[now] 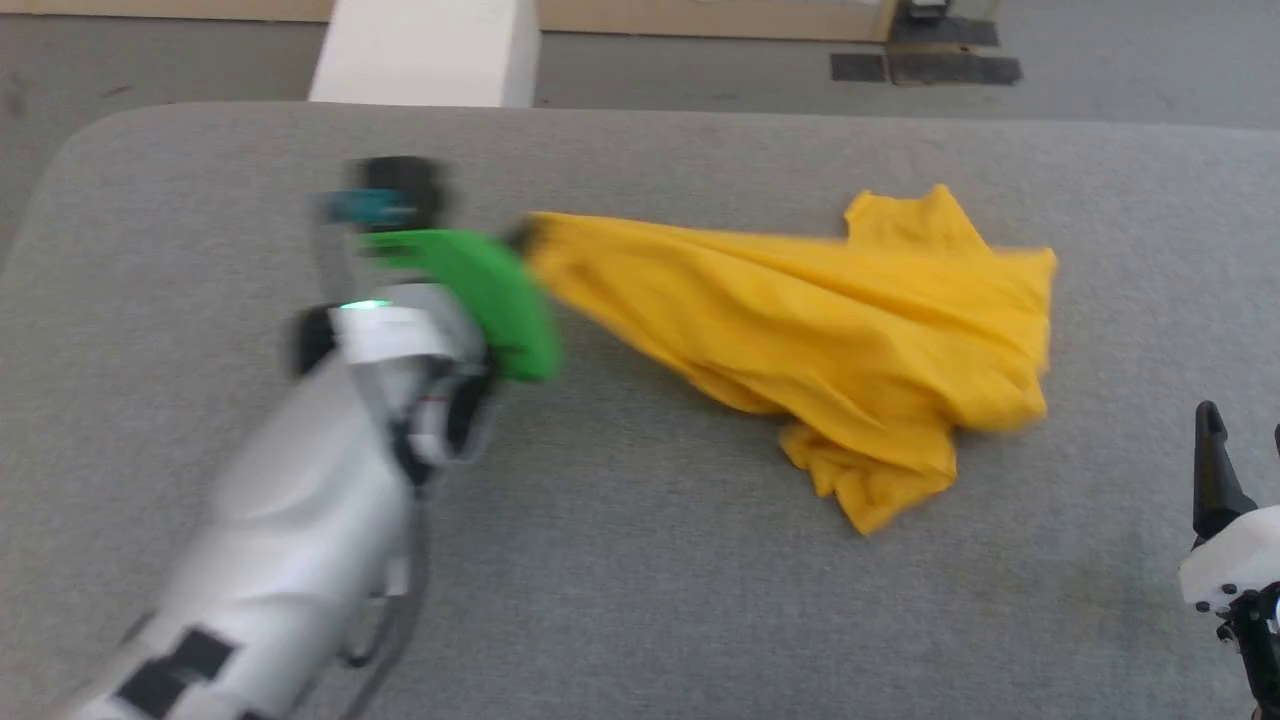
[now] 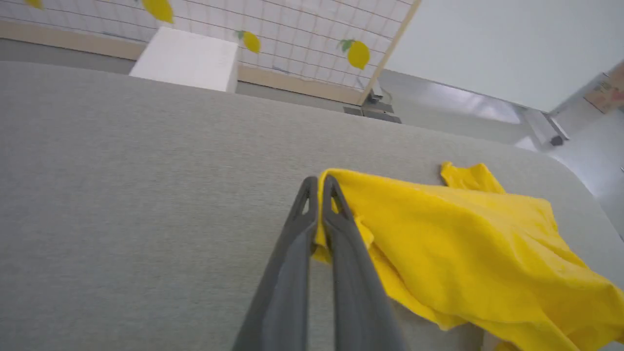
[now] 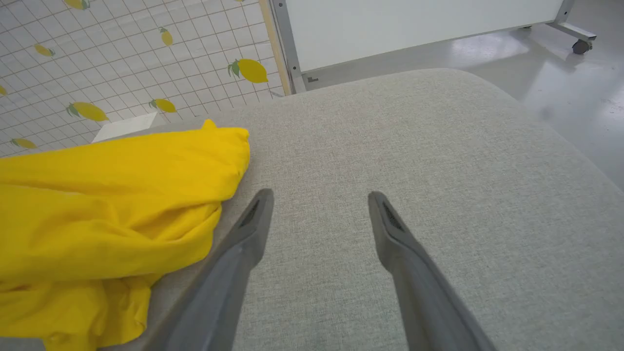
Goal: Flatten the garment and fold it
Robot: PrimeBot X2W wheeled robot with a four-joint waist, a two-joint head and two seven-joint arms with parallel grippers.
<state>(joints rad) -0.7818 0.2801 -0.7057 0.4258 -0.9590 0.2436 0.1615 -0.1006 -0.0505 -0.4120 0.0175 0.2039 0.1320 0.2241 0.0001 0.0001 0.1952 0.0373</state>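
On the table point(image 1: 640, 560), blurred left hand point(image 1: 522, 237) tight on the garment point(image 1: 850, 320); right hand point(image 3: 319, 197) spread.

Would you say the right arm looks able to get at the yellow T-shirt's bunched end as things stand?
Probably yes: the right claw is open over the grey table, the T-shirt lies right beside it with nothing between, and the left claw pinches only the opposite end.

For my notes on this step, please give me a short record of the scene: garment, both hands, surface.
garment: yellow T-shirt, crumpled, one edge stretched to a point
left hand: shut on that edge of the T-shirt
right hand: open, holding nothing, beside the T-shirt
surface: grey fabric-covered table
folding: not yet begun
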